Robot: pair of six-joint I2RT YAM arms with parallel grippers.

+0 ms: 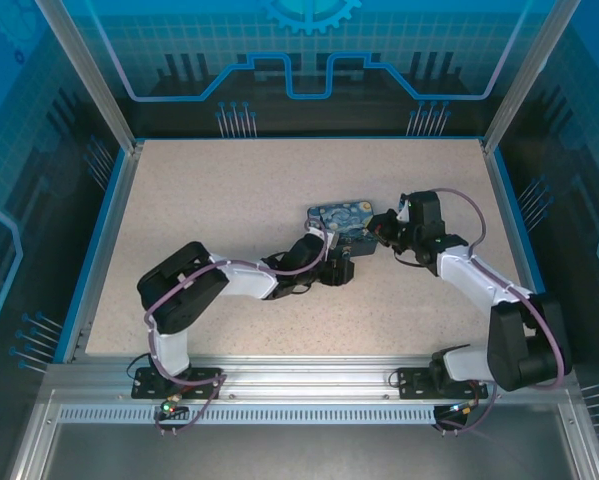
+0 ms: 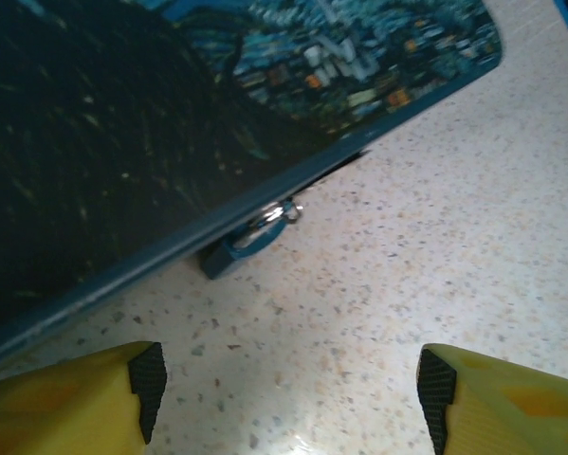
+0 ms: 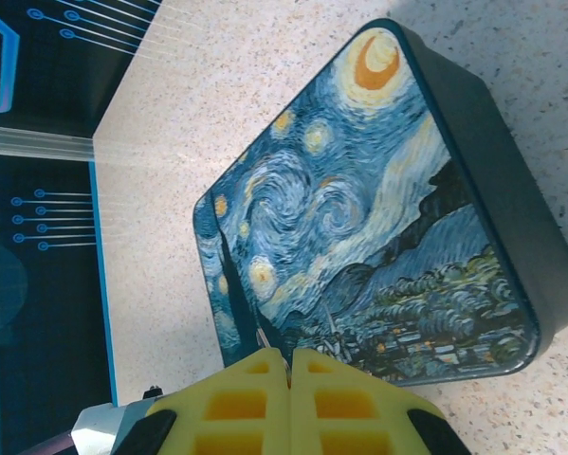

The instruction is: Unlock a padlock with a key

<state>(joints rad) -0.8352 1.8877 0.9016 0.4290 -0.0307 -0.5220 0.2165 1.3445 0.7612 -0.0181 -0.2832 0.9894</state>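
The padlock point(image 2: 248, 244), small with a blue body and a metal shackle, hangs at the lower edge of the painted box point(image 2: 151, 123) and rests on the speckled surface. My left gripper point(image 2: 291, 384) is open, its yellow fingers point(image 2: 137, 393) spread wide with only bare table between them, a short way back from the padlock. My right gripper point(image 3: 289, 365) is shut over the box lid point(image 3: 359, 218). A thin metal sliver, the key point(image 3: 263, 336), pokes out from between its pressed fingertips. From above, both grippers meet at the box point(image 1: 341, 220), left point(image 1: 341, 268) in front, right point(image 1: 377, 228) beside it.
The box with the swirly night-sky print lies near the middle of the beige table point(image 1: 209, 200). Blue rims point(image 1: 104, 230) and dark, blue-patterned walls bound the table on its sides. Open surface lies to the left and behind the box.
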